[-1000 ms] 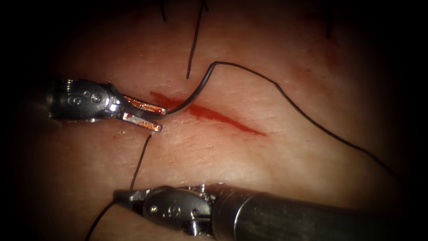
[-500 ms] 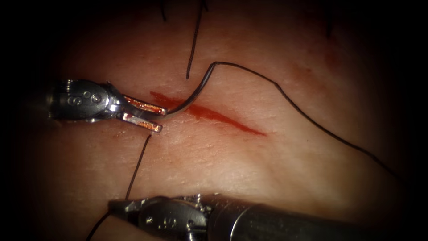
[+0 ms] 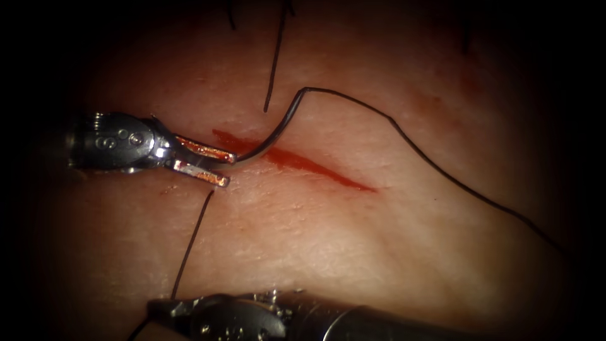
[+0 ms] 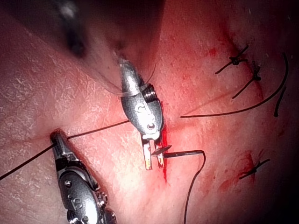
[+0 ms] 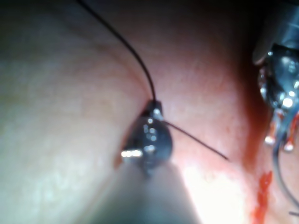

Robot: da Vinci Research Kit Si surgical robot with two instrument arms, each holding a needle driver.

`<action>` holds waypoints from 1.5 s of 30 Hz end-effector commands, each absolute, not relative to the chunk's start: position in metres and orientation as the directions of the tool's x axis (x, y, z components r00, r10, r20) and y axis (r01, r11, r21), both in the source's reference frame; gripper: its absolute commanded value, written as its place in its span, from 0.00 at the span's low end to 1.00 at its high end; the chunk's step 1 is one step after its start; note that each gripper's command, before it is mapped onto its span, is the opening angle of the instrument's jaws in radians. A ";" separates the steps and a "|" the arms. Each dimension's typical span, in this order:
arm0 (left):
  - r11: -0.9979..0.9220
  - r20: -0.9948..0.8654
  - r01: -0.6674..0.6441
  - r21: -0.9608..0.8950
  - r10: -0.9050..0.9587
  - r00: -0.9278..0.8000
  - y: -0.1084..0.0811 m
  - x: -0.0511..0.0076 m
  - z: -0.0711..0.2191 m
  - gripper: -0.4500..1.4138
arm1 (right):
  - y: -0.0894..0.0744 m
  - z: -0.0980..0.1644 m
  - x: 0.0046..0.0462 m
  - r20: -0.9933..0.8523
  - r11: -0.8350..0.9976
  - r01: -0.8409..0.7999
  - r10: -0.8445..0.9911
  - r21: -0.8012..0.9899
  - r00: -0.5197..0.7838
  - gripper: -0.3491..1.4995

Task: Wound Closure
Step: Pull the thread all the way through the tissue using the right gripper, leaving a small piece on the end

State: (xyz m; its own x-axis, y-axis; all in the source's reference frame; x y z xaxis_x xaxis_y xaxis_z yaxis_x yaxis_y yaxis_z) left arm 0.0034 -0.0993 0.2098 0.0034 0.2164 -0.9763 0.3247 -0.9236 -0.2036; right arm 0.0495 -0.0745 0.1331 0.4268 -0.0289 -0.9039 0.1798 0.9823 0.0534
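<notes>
Over at the left end of the cut [image 3: 315,169]: left tool [image 3: 230,169] with fingers [image 3: 199,148] apart, clamped on nothing. Needle [image 3: 278,129] right there, 1 end touching the upper finger's tip, curve rising across the cut to the right side, where the thread joins it. Cannot tell whether that near end sits in the tissue [image 3: 353,252] or just on it.

Down toward the tissue's near edge: right tool [image 3: 158,306], fingers together on the thread [image 3: 189,246], which runs up taut into the tissue just beside the cut's left end. Confirmed in the right wrist view, thread pinched at the very tip.

Handling, as a judgement: thin, stiff, smooth steel, so probably light but slippery and quick to twist. Best taken on the body of the curve, clear of the point and of the thread joint. Thread fine and limp, likely easy to fray. Tissue soft, yielding under pull.
</notes>
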 end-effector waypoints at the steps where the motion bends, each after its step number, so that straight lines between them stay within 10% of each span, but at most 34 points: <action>1: -0.923 -0.976 0.325 -0.205 0.218 0.004 -0.100 0.0029 0.210 0.00 | -0.075 0.133 0.0503 -0.904 0.981 0.186 -0.025 0.060 0.426 0.00; 38: -0.922 -0.976 0.327 -0.206 0.218 0.002 -0.100 0.0029 0.210 0.00 | -0.079 0.132 0.0512 -0.911 0.966 0.239 -0.008 0.100 0.412 0.00; 39: -0.922 -0.976 0.327 -0.206 0.218 0.002 -0.100 0.0029 0.210 0.00 | -0.079 0.132 0.0512 -0.909 0.968 0.232 -0.008 0.098 0.416 0.05; 40: -0.922 -0.976 0.328 -0.206 0.219 0.002 -0.100 0.0029 0.210 0.00 | -0.078 0.132 0.0507 -0.899 0.978 0.188 -0.006 0.085 0.438 0.69; 41: -0.922 -0.976 0.328 -0.206 0.219 0.002 -0.100 0.0030 0.210 0.00 | -0.077 0.132 0.0503 -0.893 0.985 0.154 0.003 0.081 0.451 0.84; 45: -0.922 -0.976 0.328 -0.207 0.220 0.002 -0.100 0.0030 0.210 0.00 | -0.075 0.132 0.0471 -0.889 0.987 0.129 0.025 0.094 0.458 0.88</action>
